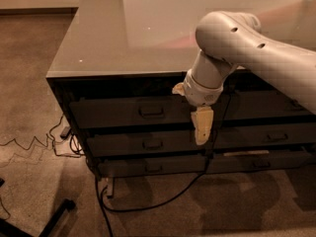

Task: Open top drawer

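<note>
The top drawer (111, 113) is the wide dark grey front at the upper left of the cabinet. It has a small rectangular pull (151, 111) at its centre and sits flush with the cabinet, closed. My gripper (201, 128) hangs pointing down from the white arm (232, 33), in front of the drawer's right end. It is to the right of the pull and slightly below it, apart from it. It holds nothing that I can see.
Two shallower grey drawers (152, 144) (153, 168) lie below the top drawer. A second drawer column (269, 105) stands to the right behind the arm. The glossy cabinet top (123, 38) overhangs. A black cable (148, 204) loops on the carpet; thin wires (29, 144) and a black stand leg (54, 217) lie left.
</note>
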`<state>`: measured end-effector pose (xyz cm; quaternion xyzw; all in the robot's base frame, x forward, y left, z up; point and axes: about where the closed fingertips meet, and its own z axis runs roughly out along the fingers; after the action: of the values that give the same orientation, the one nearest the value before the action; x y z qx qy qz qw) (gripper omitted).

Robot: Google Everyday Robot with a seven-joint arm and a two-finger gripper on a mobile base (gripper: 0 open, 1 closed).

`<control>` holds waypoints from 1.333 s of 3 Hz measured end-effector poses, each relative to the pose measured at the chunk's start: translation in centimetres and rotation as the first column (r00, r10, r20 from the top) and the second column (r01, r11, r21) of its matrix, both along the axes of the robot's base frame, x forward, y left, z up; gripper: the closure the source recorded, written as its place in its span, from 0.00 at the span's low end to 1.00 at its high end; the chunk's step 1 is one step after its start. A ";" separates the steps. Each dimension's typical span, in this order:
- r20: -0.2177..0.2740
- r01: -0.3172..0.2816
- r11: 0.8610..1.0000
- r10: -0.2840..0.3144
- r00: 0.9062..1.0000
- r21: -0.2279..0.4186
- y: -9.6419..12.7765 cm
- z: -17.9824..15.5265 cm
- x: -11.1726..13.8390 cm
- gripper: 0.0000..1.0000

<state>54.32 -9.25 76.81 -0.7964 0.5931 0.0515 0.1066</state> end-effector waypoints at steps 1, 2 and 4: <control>-0.055 0.032 0.999 -0.034 0.998 -0.029 -0.5 -2.1 -0.3 0.00; -0.071 0.113 0.994 -0.113 0.991 0.003 -1.6 -3.9 0.9 0.00; -0.013 0.275 0.959 -0.274 0.962 0.074 -2.6 -6.2 6.1 0.00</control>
<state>60.38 -11.81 70.57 -0.7019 0.6956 0.0594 0.1416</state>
